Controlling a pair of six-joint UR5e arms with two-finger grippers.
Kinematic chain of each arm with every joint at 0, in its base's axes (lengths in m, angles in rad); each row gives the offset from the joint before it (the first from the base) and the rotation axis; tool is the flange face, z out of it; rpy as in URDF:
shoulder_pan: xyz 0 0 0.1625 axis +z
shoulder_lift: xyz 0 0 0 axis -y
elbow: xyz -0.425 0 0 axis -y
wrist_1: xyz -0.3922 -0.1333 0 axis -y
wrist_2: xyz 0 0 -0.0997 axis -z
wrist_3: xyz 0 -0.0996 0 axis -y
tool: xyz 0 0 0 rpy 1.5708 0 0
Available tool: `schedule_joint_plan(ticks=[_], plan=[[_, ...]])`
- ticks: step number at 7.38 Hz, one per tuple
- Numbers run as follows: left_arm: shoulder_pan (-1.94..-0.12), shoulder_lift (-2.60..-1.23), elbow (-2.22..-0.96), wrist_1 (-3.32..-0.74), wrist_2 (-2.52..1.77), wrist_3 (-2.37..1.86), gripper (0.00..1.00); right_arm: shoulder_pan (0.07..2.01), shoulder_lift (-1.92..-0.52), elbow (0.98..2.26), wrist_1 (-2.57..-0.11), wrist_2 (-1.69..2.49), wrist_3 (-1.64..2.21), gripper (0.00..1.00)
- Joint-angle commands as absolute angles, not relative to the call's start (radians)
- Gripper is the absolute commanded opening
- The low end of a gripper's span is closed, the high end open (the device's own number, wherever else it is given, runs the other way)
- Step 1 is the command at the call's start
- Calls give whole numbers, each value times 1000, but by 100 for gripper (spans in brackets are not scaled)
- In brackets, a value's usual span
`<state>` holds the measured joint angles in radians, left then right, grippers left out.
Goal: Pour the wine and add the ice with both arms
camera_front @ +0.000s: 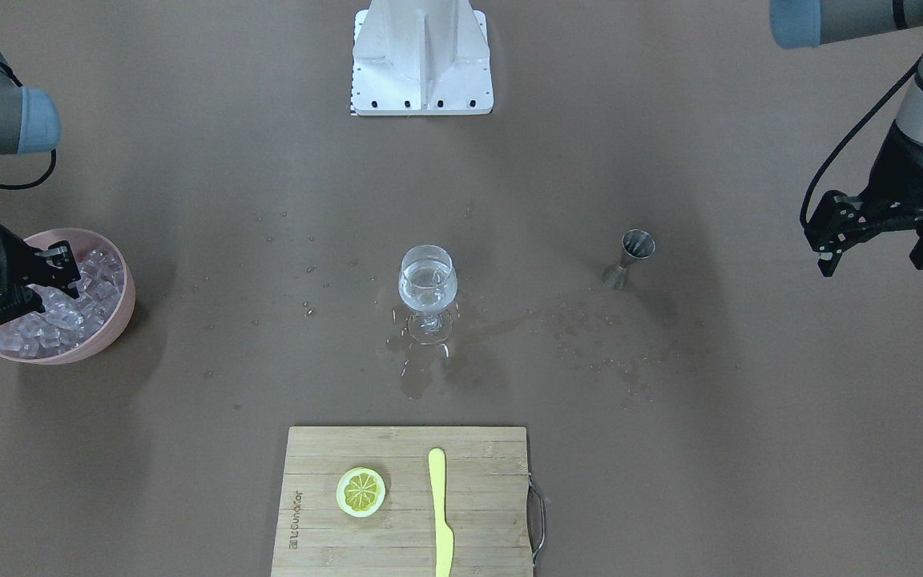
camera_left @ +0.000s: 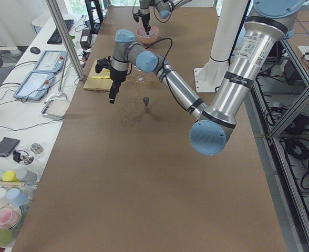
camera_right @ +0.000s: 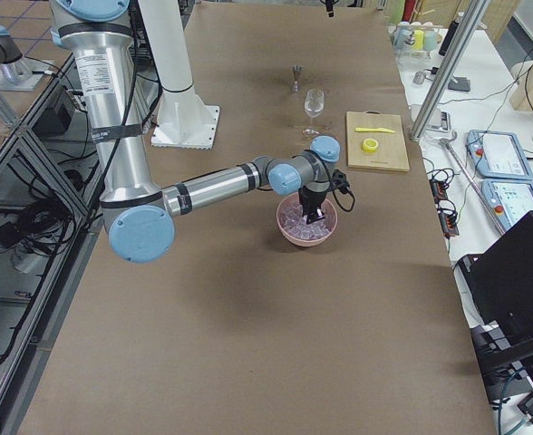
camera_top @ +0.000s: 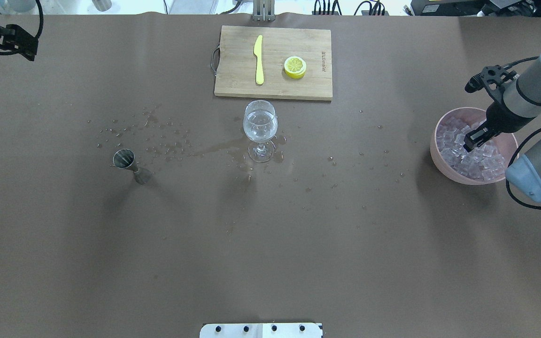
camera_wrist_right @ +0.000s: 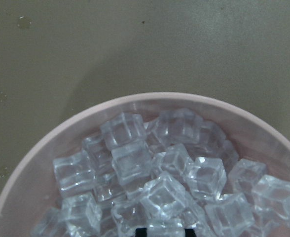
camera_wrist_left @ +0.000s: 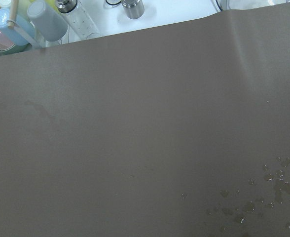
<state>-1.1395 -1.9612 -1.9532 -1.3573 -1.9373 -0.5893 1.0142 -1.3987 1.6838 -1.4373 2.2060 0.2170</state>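
Heaped ice (camera_wrist_right: 135, 163) sat closest, right under the R wrist cam, piled in a pink bowl (camera_wrist_right: 46, 143) near the R end of the tbl (camera_top: 270, 263). R gripper (camera_front: 57, 288) was down in that heap, tips among the cubes. Couldn't tell whether its jaws were apart or nipped on a cube, since the cubes hid the tips. L gripper (camera_front: 872, 264) hung above bare tbl at the far L end, well apart from everything, jaws clearly apart w/ nothing btwn them. L wrist cam saw brown tbl w/ droplets (camera_wrist_left: 268, 192) low at one corner, & cups & bottles past its edge.

Wine glass (camera_front: 428, 295) stood upright approx mid-tbl, w/ wine (camera_front: 427, 282) partway up its bowl, clear & colourless. Puddle (camera_front: 420, 377) lay round its foot & streaked toward the robot's L, w/ more drops scattered on both sides. Steel jigger (camera_front: 628, 258) stood upright on the glass's L side, apart from it, near the streak. Across the tbl from the robot's white pedestal (camera_front: 421, 64) lay a bamboo cutting board (camera_front: 485, 481) carrying a lemon slice (camera_front: 360, 491) & a yellow knife (camera_front: 440, 513), side by side, not touching.
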Motion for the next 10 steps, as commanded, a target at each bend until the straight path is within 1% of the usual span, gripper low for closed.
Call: schedule_joint_plan(ticks=[1, 2, 3, 4, 5, 6, 7, 8, 9, 10], plan=[[-1140, -1962, -1956, -1355, -1937, -591, 98, 1060, -1381, 1756, -1518, 2221, 212, 0], [-1140, -1962, -1957, -1355, -1937, -591, 98, 1083, -1349, 1875, -1646, 2215, 212, 0], [-1140, -1960, -1959, -1355, -1937, -591, 98, 1091, -1344, 1953, -1676, 2221, 215, 0], [-1141, -1959, -1959, -1356, -1936, -589, 98, 1089, -1313, 1973, -1672, 2220, 244, 0], [-1166, -1959, -1960, -1345, -1931, -515, 98, 1086, -1246, 1967, -1672, 2253, 329, 0], [-1227, -1948, -1935, -1329, -1933, -306, 98, 1048, -1170, 1962, -1669, 2256, 462, 0], [-1279, -1950, -1889, -1292, -1936, -147, 98, 999, -1116, 1963, -1667, 2243, 579, 0], [-1354, -1951, -1834, -1308, -1936, -38, 98, 958, -1074, 1968, -1667, 2208, 656, 0], [-1386, -1947, -1757, -1324, -1936, 145, 98, 916, -1042, 1968, -1666, 2168, 722, 0], [-1402, -1924, -1699, -1330, -1937, 187, 98, 885, -1016, 1964, -1623, 2133, 788, 0]])
